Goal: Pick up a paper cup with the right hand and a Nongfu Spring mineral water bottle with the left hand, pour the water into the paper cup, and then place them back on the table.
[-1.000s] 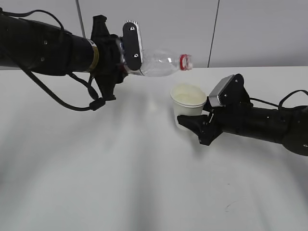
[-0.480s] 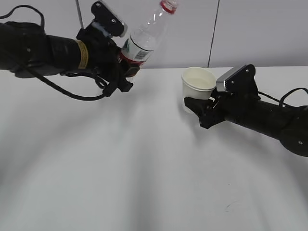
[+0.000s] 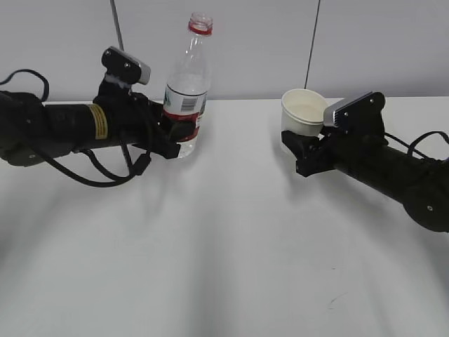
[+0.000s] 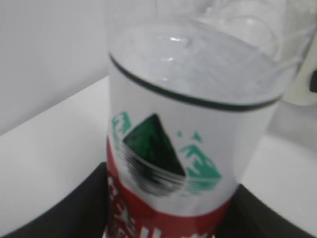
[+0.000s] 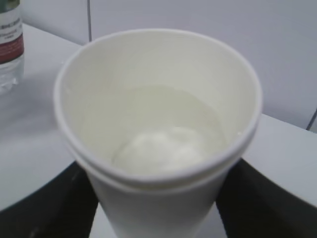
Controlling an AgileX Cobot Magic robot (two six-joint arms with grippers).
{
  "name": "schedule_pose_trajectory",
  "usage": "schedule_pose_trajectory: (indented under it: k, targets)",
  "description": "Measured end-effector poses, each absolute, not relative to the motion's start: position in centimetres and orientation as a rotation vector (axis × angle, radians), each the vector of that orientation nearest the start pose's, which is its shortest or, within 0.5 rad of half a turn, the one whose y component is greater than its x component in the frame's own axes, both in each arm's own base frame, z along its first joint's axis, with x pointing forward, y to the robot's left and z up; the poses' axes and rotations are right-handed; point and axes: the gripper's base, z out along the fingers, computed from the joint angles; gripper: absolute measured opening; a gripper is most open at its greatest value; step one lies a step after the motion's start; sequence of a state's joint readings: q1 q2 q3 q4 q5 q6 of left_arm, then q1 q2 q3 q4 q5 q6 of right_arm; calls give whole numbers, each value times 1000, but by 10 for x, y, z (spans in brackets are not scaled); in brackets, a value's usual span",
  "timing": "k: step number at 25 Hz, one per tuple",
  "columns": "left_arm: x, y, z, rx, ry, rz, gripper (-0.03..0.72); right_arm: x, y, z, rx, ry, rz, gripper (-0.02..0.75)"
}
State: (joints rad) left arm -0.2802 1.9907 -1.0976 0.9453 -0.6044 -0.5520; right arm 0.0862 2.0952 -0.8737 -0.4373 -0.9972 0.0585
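The Nongfu Spring mineral water bottle (image 3: 188, 84) stands upright at the back left, uncapped, with a red neck ring and red-and-white label. My left gripper (image 3: 175, 137) is shut on its lower body; the label (image 4: 168, 163) fills the left wrist view between the black fingers (image 4: 59, 208). Whether its base touches the table (image 3: 224, 246) I cannot tell. The paper cup (image 3: 303, 114) is upright at the back right, held in my right gripper (image 3: 303, 144). In the right wrist view the cup (image 5: 158, 129) holds some water, with black fingers (image 5: 44, 208) on both sides.
A grey wall with vertical seams (image 3: 312, 49) runs behind the table's far edge. Black cables (image 3: 105, 172) hang from the left arm onto the table. The bottle also shows at the far left of the right wrist view (image 5: 10, 44).
The bottle has swung from lying tipped over the cup to upright and come down to the left. The right gripper has carried the cup right and back, away from the bottle.
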Motion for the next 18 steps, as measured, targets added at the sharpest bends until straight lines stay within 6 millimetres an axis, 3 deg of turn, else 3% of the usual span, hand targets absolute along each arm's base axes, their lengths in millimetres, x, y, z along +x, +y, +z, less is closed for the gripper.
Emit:
schedule_pose_trajectory:
  k: [3, 18]
  targets:
    - [387, -157, 148, 853, 1777, -512, 372, 382, 65, 107, -486, 1682, 244, 508]
    - [381, -172, 93, 790, 1640, -829, 368, 387, 65, 71, -503, 1721, 235, 508]
